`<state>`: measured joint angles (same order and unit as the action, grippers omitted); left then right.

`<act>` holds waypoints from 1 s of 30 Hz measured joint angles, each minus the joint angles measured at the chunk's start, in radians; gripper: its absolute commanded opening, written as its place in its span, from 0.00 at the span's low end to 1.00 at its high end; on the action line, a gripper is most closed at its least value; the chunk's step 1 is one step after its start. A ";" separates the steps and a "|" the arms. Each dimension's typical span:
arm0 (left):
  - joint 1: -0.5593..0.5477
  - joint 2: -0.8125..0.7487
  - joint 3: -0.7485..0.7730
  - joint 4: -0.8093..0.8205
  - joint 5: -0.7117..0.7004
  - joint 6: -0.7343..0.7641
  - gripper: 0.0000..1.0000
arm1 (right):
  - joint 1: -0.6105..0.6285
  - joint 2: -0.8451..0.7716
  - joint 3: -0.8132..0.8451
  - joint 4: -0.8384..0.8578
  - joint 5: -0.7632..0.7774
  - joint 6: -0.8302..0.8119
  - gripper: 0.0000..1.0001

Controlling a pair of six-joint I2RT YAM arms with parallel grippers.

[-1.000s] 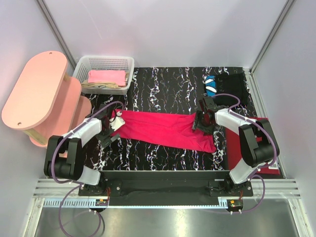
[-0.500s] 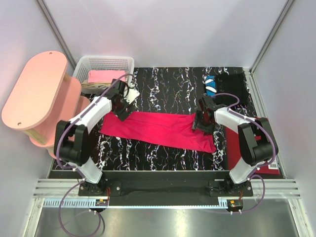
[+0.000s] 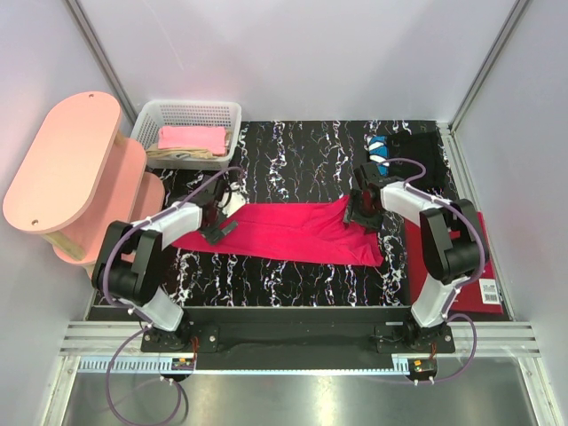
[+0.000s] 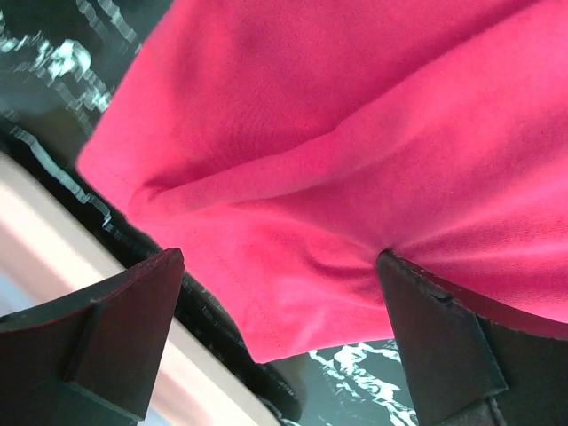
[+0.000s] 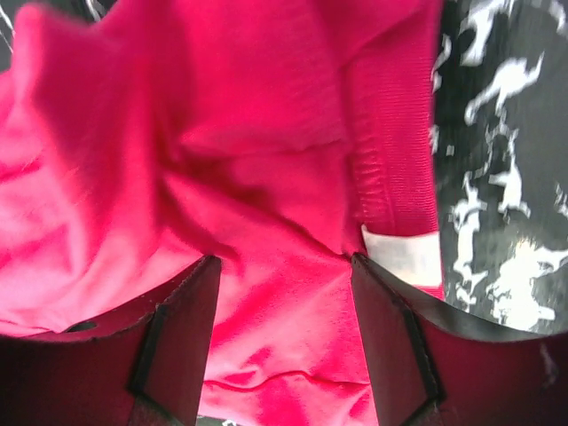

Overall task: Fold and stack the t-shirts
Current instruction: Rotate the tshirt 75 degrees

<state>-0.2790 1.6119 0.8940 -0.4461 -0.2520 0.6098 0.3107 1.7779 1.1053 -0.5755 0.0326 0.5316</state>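
The crimson-red t-shirt (image 3: 284, 232) lies folded into a long strip across the marbled table. My left gripper (image 3: 218, 225) is low over its left end, jaws wide open over the hem (image 4: 280, 266). My right gripper (image 3: 362, 208) is at the collar end, jaws open astride bunched red cloth (image 5: 284, 262), beside the white neck tag (image 5: 404, 257). A black t-shirt (image 3: 414, 149) with a blue-white patch (image 3: 380, 155) lies at the back right. Pink (image 3: 191, 138) and beige (image 3: 182, 154) tees lie in the basket.
A white basket (image 3: 231, 111) stands at the back left, beside a pink two-level side table (image 3: 62, 160). A flat dark-red rectangle (image 3: 424, 266) with a barcode label (image 3: 489, 293) lies on the right, next to the shirt's end.
My left gripper swung to the back right, then came back down onto the shirt's left end, which now reaches further left. My right gripper moved slightly away from me with the collar end.
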 measured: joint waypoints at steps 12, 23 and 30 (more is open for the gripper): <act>0.015 -0.158 -0.163 0.079 -0.031 -0.005 0.99 | -0.073 0.157 0.200 -0.031 -0.043 -0.035 0.67; -0.021 -0.220 -0.143 -0.253 0.151 -0.080 0.99 | -0.093 0.410 0.586 -0.119 -0.077 -0.068 0.63; -0.065 -0.148 -0.085 -0.311 0.201 -0.126 0.99 | -0.104 0.645 0.979 -0.223 -0.134 -0.087 0.61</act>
<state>-0.3439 1.4639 0.8093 -0.7574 -0.0513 0.4835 0.2070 2.4233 2.0846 -0.7982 -0.1009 0.4442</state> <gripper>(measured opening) 0.985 0.617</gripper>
